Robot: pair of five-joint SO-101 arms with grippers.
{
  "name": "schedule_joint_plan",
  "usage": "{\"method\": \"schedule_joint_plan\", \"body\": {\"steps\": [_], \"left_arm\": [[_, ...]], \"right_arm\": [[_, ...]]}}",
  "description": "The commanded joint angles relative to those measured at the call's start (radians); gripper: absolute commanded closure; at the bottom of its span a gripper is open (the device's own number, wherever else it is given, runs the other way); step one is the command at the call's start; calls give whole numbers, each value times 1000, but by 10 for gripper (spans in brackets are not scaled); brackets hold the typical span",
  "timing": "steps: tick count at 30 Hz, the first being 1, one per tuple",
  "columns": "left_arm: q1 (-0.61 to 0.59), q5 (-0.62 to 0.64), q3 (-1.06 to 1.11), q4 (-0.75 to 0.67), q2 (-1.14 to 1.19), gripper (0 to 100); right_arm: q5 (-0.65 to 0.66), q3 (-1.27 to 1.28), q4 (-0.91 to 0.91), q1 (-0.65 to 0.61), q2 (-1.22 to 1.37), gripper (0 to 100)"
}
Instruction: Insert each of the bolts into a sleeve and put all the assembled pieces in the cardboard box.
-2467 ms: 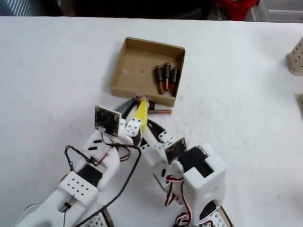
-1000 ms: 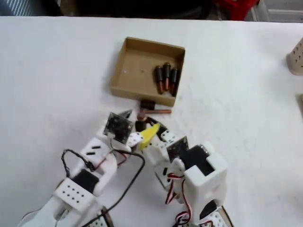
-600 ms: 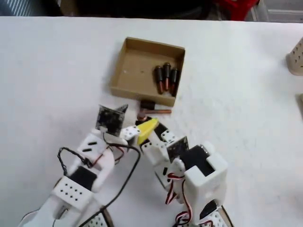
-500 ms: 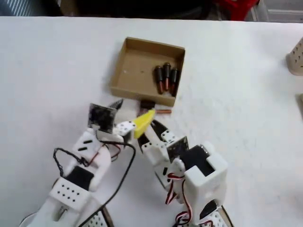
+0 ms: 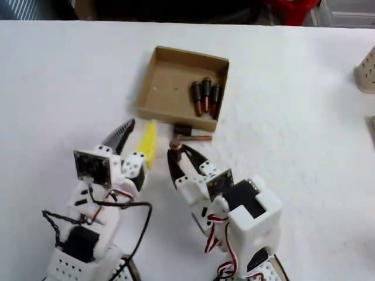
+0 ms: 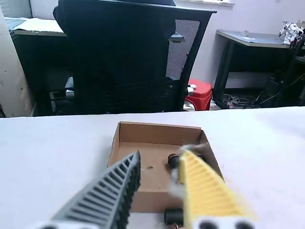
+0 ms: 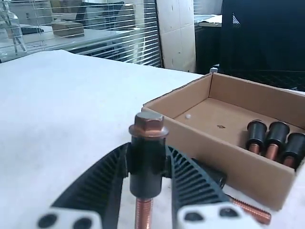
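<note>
The right gripper (image 7: 147, 151) was clamped on a sleeved bolt (image 7: 148, 128). The right wrist view showed it upright; from above only its copper head was visible. The left gripper (image 5: 142, 123) stood spread beside the cardboard box (image 5: 176, 54) on the desk (image 5: 304, 146). Three assembled pieces (image 5: 206, 96) lay in the box along the wall toward the desk's right edge. A loose bolt (image 5: 198, 139) lay just outside its near wall.

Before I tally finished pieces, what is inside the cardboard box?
Three sleeved bolts lie side by side near one wall of the cardboard box, nothing else. From above, nothing covers its floor.
</note>
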Motion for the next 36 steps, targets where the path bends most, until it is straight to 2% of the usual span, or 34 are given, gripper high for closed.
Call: {"method": "schedule_joint_plan", "body": {"steps": [1,6,11,17,22,27,31,36], "left_arm": [[-77,5,32,15,-61,957],[-220,5,143,25,-54,978],[-377,0,143,226,-56,976],[-443,-238,143,417,-56,976],[-443,-365,143,624,-56,976],[-443,-519,143,701,-54,976],[-444,-598,143,704,-51,976],[-529,-666,143,704,-51,976]], "right_arm": [[-5,-3,-15,12,-7,981],[-5,-3,-13,24,-13,981],[-5,0,-15,35,-15,981],[-5,3,-16,62,-19,981],[-8,31,-8,85,-114,981],[-9,43,8,119,-211,981],[-6,15,142,131,-297,981],[-5,-115,493,176,-452,981]]}}
